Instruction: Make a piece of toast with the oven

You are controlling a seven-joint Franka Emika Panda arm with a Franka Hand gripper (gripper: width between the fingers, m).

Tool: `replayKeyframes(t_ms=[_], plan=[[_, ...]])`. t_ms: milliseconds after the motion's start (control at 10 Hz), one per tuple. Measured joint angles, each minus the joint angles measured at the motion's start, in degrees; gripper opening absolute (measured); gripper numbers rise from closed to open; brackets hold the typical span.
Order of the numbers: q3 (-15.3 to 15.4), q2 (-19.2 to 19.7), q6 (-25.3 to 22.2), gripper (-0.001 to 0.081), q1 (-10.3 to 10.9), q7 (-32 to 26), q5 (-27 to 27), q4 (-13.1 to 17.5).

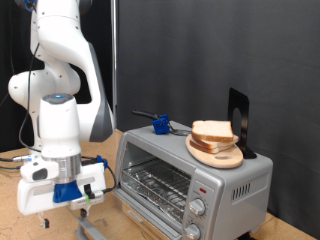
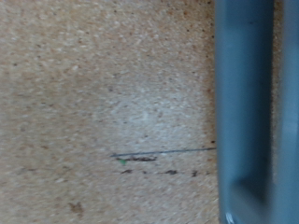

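Gripper (image 1: 80, 203) low at the exterior view's bottom left, just left of the oven's front; its fingers are spread apart, and nothing shows between them. Arm (image 1: 62, 60) white, rising behind it at the exterior view's left. Oven (image 1: 195, 175) silver-grey, wire rack visible through its open front, knobs down its right front. Wooden plate (image 1: 217, 154) sits on the oven's roof with two stacked slices of bread (image 1: 213, 131) on it, well apart from the gripper. Black upright stand (image 1: 239, 118) just behind the plate. Small blue object (image 1: 159, 124) on the roof's left. Wrist view: speckled tan tabletop (image 2: 103, 84), blurred blue-grey oven door handle along one edge.
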Motion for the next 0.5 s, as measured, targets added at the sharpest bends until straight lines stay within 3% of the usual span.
replayKeyframes(t_ms=[300, 500], plan=[[4.5, -0.2, -1.2, 0.0682, -3.1, -9.1, 7.8, 0.2], [5.6, -3.0, -5.6, 0.0682, -4.7, -16.7, 10.4, -0.1]])
